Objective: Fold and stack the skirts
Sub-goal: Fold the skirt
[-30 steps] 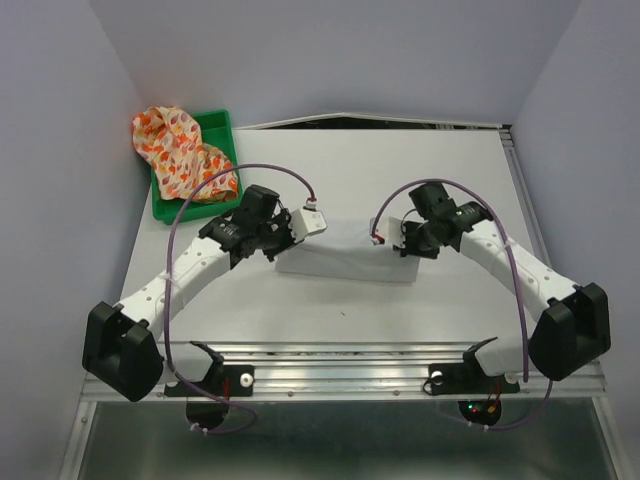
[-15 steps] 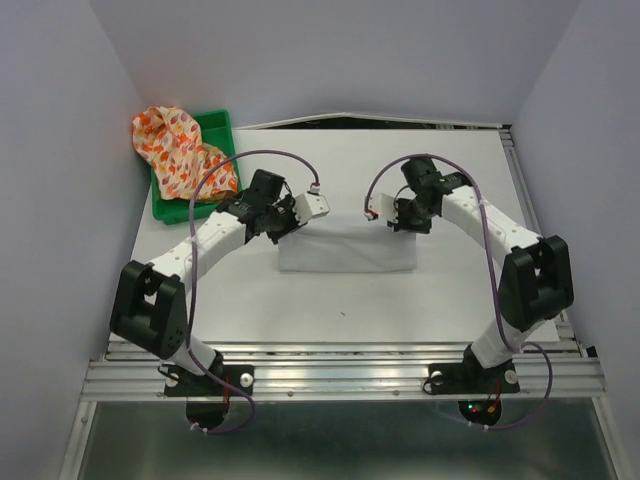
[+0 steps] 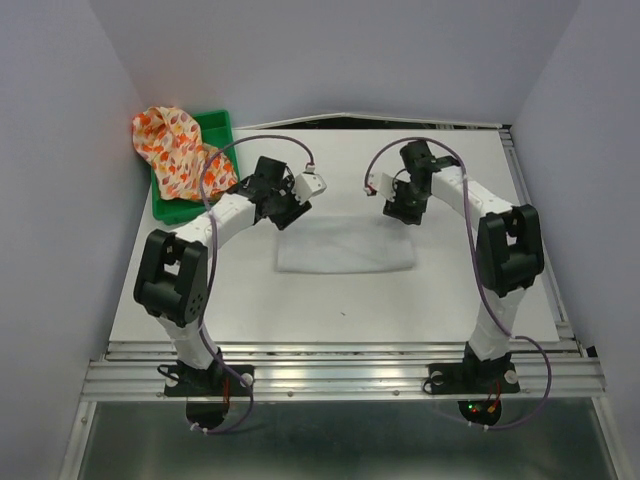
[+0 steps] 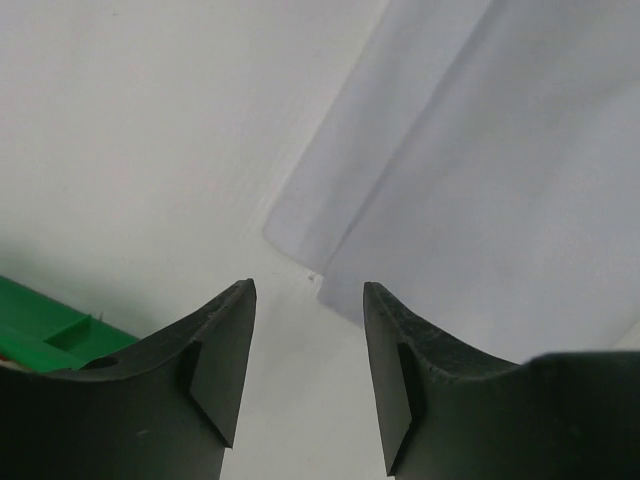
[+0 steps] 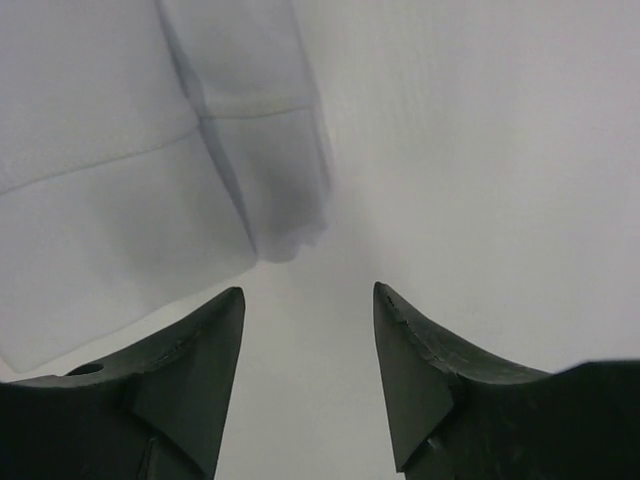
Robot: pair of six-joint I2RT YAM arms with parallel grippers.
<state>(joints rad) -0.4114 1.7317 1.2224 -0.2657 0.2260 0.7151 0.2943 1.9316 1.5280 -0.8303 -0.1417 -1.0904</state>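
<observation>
A plain white skirt [image 3: 345,242] lies folded flat in the middle of the table. Its far left corner [image 4: 300,235] shows just ahead of my left gripper [image 4: 308,292], which is open with only bare table between its fingers. My right gripper [image 5: 308,295] is open too, just behind the skirt's far right corner [image 5: 285,215]. From above, the left gripper [image 3: 283,215] and right gripper [image 3: 398,210] sit at the cloth's two far corners. The floral skirt [image 3: 175,150], cream with orange and red print, is heaped over the green tray.
The green plastic tray [image 3: 218,128] stands at the far left corner against the wall; its rim shows in the left wrist view [image 4: 45,325]. Purple cables loop above both arms. Grey walls close in the table on three sides.
Both grippers carried the near edge of the white skirt away to the far edge, folding it in half, then opened and let go. Both arms now reach further back.
</observation>
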